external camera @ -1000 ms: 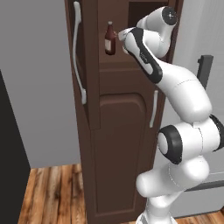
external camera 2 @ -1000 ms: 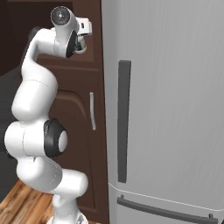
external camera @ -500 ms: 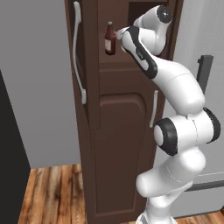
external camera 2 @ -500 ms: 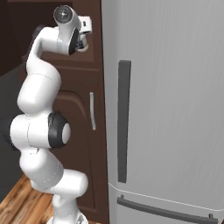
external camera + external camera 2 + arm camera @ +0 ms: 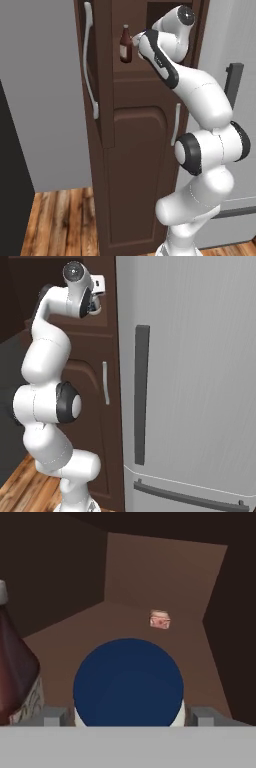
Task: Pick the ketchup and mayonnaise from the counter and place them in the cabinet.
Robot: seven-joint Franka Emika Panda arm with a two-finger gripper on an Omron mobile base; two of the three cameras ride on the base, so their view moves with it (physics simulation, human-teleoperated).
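One dark-blue-lidded mayonnaise [image 5: 128,682] between wide fingers [image 5: 55,716], beside red-brown ketchup [image 5: 125,45] in cabinet [image 5: 135,165] niche.

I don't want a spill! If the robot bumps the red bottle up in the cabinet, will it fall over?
It might. The bottle is tall and thin with a narrow neck, so it probably tips easily. It stands near the shelf's front edge, beside the gripper, so a nudge could knock it off.

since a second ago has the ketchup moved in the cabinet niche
No. The ketchup stands at the same spot by the cabinet niche's left front edge.
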